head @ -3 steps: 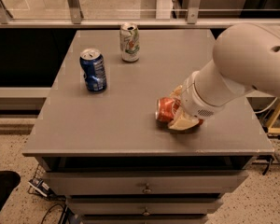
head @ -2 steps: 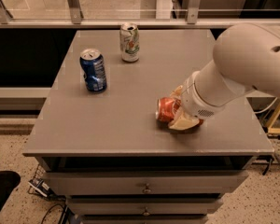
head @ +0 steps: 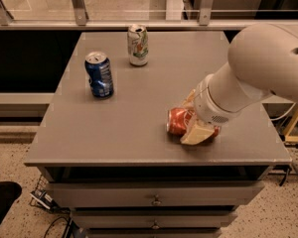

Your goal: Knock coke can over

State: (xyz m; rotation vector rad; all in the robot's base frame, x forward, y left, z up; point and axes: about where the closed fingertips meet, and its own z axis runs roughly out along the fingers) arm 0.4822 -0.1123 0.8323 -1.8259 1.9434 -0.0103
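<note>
Change since earlier frame: the gripper is opening; the arm and all three cans are sitting roughly where they were a second ago.
Coke can (head: 177, 121): lying low on the right front part of the tabletop (head: 134, 143), appearing tipped onto its side with one end facing left, though the arm is hiding its right half.
Gripper (head: 190, 124): reaching down at the can, its cream-coloured parts showing both in front of and behind the can; whether it is clamping the can or merely straddling it, I cannot tell.
Arm (head: 268, 68): coming in from the right and covering the right rear of the tabletop.
Blue can (head: 99, 76): standing upright at left, well apart from the work.
White-and-green can (head: 138, 45): standing upright towards the rear, also well apart.
Handling: judged as a light, thin-walled, smooth metal can, denting under a hard squeeze and rolling freely once down; a sideways push high on the body is suiting it better than a firm hold.
Progress: judged as finishing or done, the can no longer appearing to be standing.
Risk: the can rolling towards the near front edge.
</note>
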